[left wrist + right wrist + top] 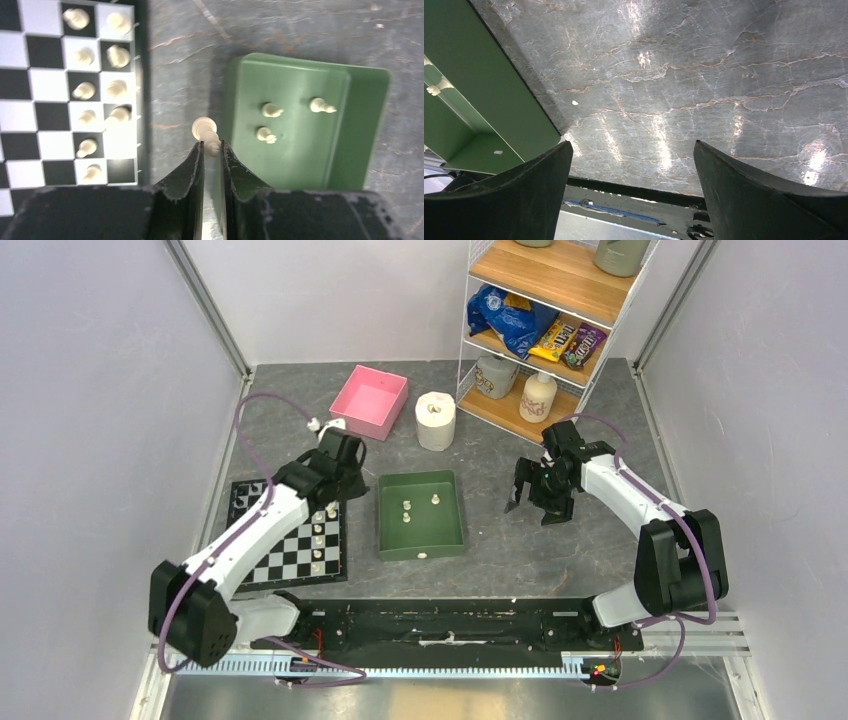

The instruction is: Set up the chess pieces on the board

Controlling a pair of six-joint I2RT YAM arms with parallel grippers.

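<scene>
1. Cream-white chess piece point(206, 131) is pinched by its head in the left tool point(212, 145), above the counter point(180, 65) between the tray point(360, 125) and the board point(15, 115). It is probably bound for a free square.
2. Two columns of pieces point(85, 91) stand along the board edge nearest the tray, and three more lie in the tray.
3. Only the left wrist view shows this grip. From overhead the arm hides it.
4. Right tool point(632, 145) hangs wide open over the counter beside the tray, holding nothing.

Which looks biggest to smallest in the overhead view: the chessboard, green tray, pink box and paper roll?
1. board, though the left arm covers part of it
2. green tray
3. pink box, close to the tray and farther from the camera
4. paper roll
</scene>
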